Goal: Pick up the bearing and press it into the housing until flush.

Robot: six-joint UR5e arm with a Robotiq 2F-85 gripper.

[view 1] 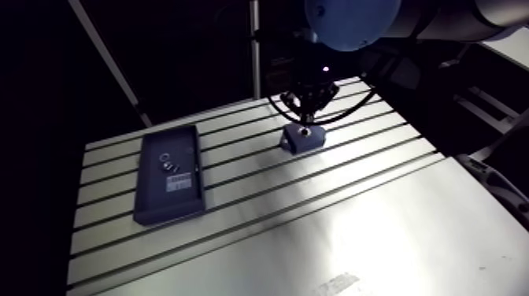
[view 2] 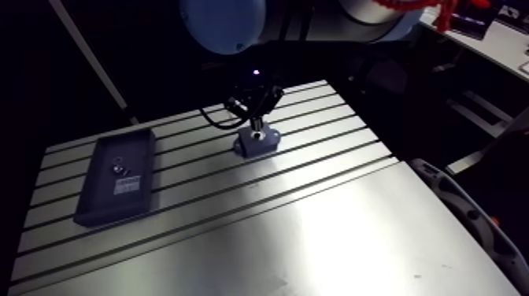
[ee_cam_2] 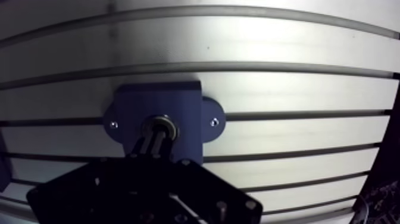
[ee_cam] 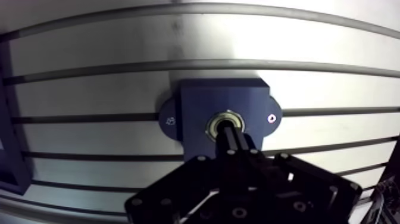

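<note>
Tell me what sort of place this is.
Probably a robotics lab or assembly test bench: a slotted aluminium table, a dark blue housing with a bearing in its bore, and a dark tray of small parts.

The arm (view 1: 441, 20) reaches from the right toward the far side; its claw (ee_cam: 228, 130) hangs pointing straight down, both fingers (ee_cam: 238, 146) closed tight together.

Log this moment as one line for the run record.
stage: press | bearing: in blue housing bore | jaws: shut, tips on bearing | flush: cannot tell | tray: apart, small parts inside
</note>
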